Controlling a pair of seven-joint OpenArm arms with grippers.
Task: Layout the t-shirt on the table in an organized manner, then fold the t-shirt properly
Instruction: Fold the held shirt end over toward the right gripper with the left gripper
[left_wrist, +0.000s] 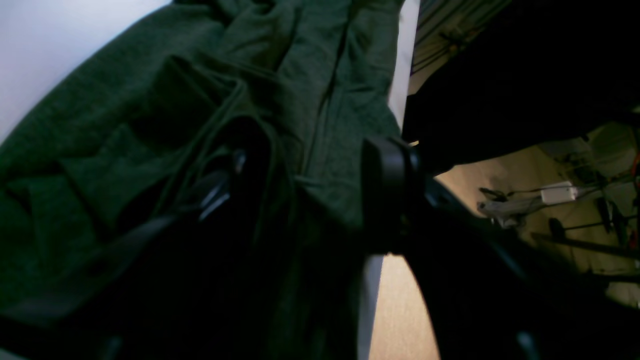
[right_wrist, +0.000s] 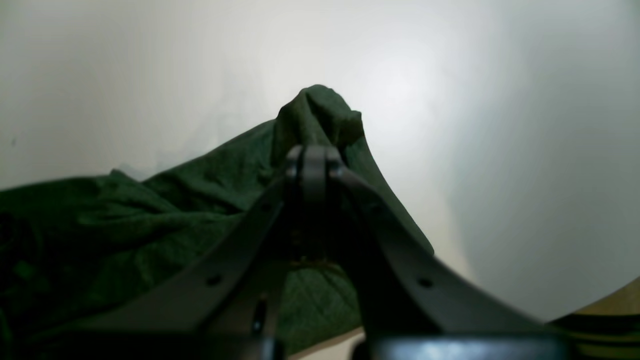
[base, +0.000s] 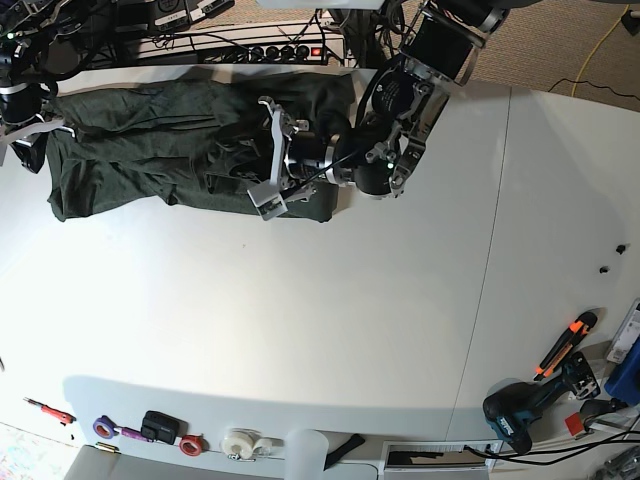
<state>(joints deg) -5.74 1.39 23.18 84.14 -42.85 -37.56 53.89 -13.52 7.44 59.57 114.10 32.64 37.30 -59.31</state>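
Right fingers pinch the t-shirt (bunched, partly arm-hidden); left fingers spread over it.

White table, green t-shirt spread at far edge, tools along near edge

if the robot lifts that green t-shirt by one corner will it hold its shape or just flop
Probably flop: where the right gripper pinches it, the t-shirt peaks and drapes away in soft folds. It looks light, lying rumpled and thin on the table. It would likely bunch rather than slide as one flat piece.
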